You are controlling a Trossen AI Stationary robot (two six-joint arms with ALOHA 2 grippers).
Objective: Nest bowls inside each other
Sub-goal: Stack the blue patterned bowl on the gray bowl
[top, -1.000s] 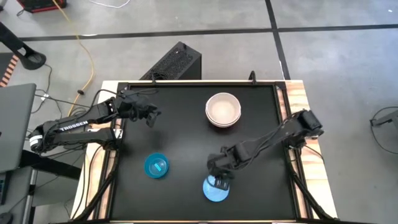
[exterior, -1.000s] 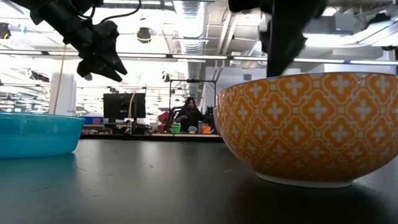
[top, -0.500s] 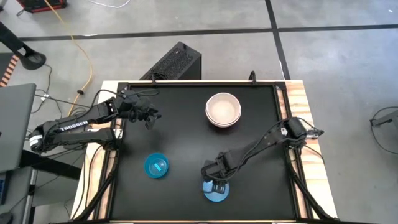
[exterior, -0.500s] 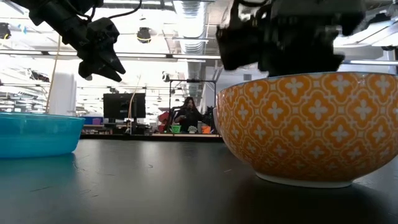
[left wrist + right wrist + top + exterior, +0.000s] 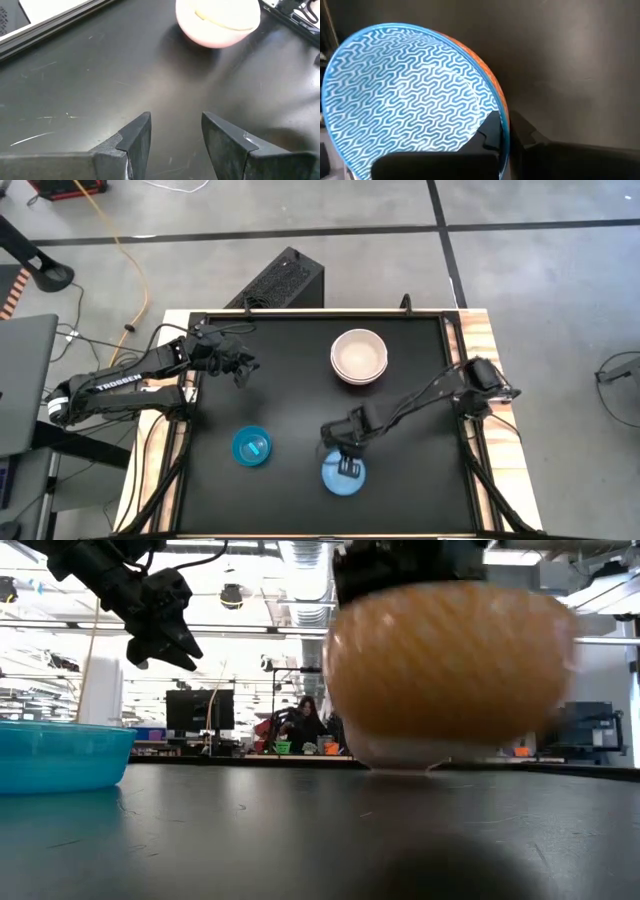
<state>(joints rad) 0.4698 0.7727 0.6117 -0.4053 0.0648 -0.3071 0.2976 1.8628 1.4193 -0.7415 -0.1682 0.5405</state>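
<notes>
A bowl with a blue zigzag inside and an orange patterned outside (image 5: 343,476) sits near the table's front edge; my right gripper (image 5: 346,458) is shut on it. In the low view this bowl (image 5: 445,670) is blurred. A small blue bowl (image 5: 251,447) stands on its base to the left of it. A pink bowl with a white one nested inside (image 5: 359,356) stands at the far middle. My left gripper (image 5: 241,367) hovers open above the table's far left and touches nothing. My right gripper has the bowl's rim (image 5: 504,127) on the side toward the table's far edge, one finger (image 5: 487,137) inside the bowl and one outside the wall. The fingers come slanting down from above. I cannot tell whether the base is clear of the table.
The black tabletop has raised edges (image 5: 455,355). Bare surface lies between the small blue bowl and the pink stack (image 5: 217,20). A dark box (image 5: 280,280) stands beyond the far edge.
My right gripper has come down toward the table's left over the blue-and-orange bowl and shut on its rim. The bowl has shifted a little toward the far edge and the left and is blurred in motion.
</notes>
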